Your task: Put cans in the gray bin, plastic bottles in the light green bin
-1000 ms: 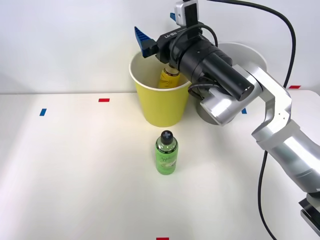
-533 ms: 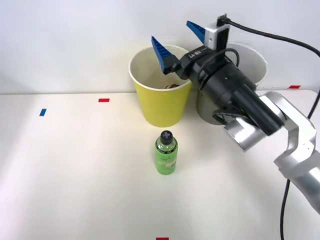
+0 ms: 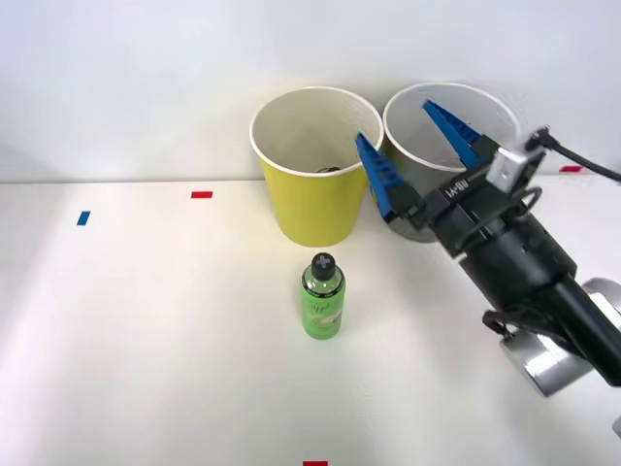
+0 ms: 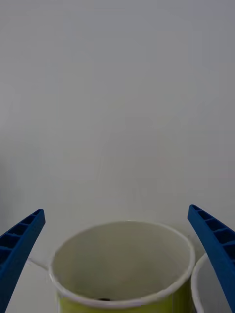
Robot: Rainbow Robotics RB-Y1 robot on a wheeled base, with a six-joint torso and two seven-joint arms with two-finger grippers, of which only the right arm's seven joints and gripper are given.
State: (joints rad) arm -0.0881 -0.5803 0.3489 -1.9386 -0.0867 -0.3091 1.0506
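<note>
— Two bins from the front? — Yes: light green bin [image 3: 312, 199], gray bin [image 3: 439, 126] touching; one green bottle [image 3: 322, 297] before them; right gripper [image 3: 419, 155] raised, fingers apart.
— Wrist view? — Fingers [image 4: 19, 244] spread, flanking the light green bin [image 4: 122, 266].
</note>
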